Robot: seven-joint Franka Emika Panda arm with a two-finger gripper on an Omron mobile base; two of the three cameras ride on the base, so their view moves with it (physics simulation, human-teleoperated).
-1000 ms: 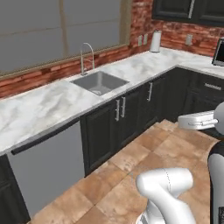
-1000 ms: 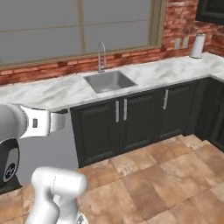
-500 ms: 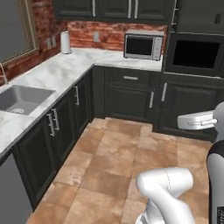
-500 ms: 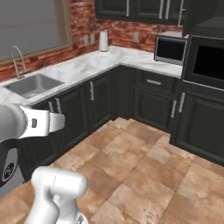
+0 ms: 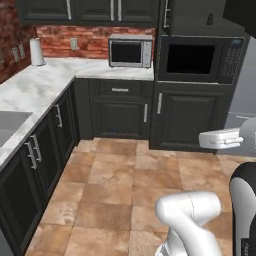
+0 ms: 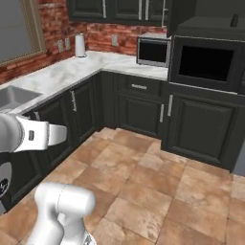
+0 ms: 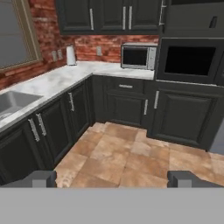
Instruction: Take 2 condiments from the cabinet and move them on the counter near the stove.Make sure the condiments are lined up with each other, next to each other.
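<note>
step: searching for cabinet, nothing carried | gripper (image 7: 112, 178) spread apart, empty | counter (image 7: 65, 78) at 10 o'clock | next: locate condiments, approach

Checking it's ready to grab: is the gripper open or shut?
Open. In the hand view the gripper holds nothing; its two dark fingertips stand far apart at the bottom corners.

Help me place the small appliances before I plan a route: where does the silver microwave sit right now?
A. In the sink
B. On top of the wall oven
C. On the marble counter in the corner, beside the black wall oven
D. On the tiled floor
C: the silver microwave stands on the marble counter under the upper cabinets, just left of the black wall oven.
</note>
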